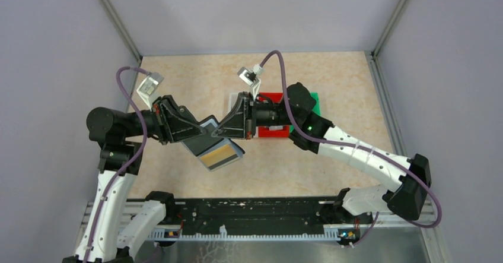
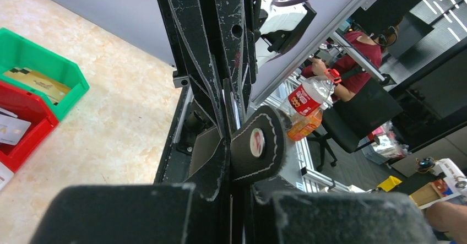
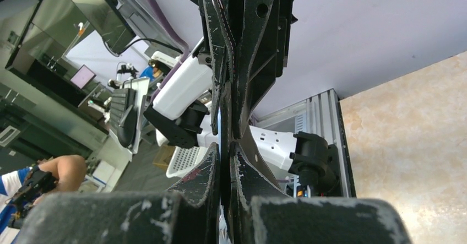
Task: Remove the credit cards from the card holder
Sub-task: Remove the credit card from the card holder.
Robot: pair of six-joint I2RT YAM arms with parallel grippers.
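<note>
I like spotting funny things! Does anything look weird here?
Yes: a gold card sits inside the open card holder, tilted, up in the air above the table, where the left gripper and right gripper pinch the holder. Nothing else stands out.

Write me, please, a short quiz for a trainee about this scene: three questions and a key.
1. True or false: a gold card lies in the green bin.
2. Which main colour has the visible card in the open card holder? A gold, B pink, C green.
3. Which grippers meet at the card holder?
Key: 1 true; 2 A; 3 both, the left gripper and the right gripper.
</note>
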